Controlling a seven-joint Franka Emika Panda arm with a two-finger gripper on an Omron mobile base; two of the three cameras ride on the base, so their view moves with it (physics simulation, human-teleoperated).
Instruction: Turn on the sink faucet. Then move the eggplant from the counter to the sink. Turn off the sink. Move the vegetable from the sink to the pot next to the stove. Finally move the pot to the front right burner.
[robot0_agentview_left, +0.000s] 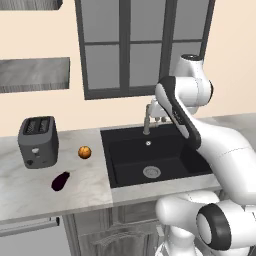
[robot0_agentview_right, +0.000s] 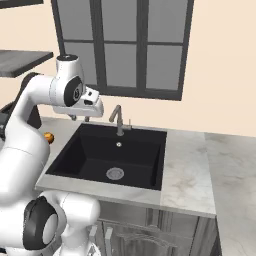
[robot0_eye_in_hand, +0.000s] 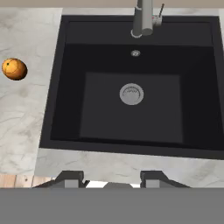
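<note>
**Jaws parted above the sink, eggplant out on the desk**

Seen in the left base view: eggplant (robot0_agentview_left: 60, 181) lying on the marbled desk (robot0_agentview_left: 30, 192), at about 9 o'clock from the sink (robot0_agentview_left: 120, 172) and well apart from its rim. Just beyond it, toward 1 o'clock, a small round orange fruit (robot0_agentview_left: 85, 152); toward 11 o'clock, a dark toaster (robot0_agentview_left: 38, 142) standing upright. None of the three touching another.

Sink black and rectangular, with a round silver drain (robot0_agentview_left: 151, 172) in the basin floor. Sink faucet (robot0_agentview_right: 118, 119) rising from the back rim at 12 o'clock of the basin, small side handle just beside the spout. Whether water runs: cannot tell.

Gripper (robot0_agentview_right: 80, 118) hanging over the back left part of the basin in the right base view, at about 9 o'clock from the faucet and near it, not touching. Jaws released, a gap between the two dark fingertips (robot0_eye_in_hand: 70, 178) at the bottom of the hand view, nothing held between them. Hand view looking straight down into the basin, orange fruit at 9 o'clock on the desk.

Behind the desk, a dark-framed window (robot0_agentview_left: 142, 45).
</note>
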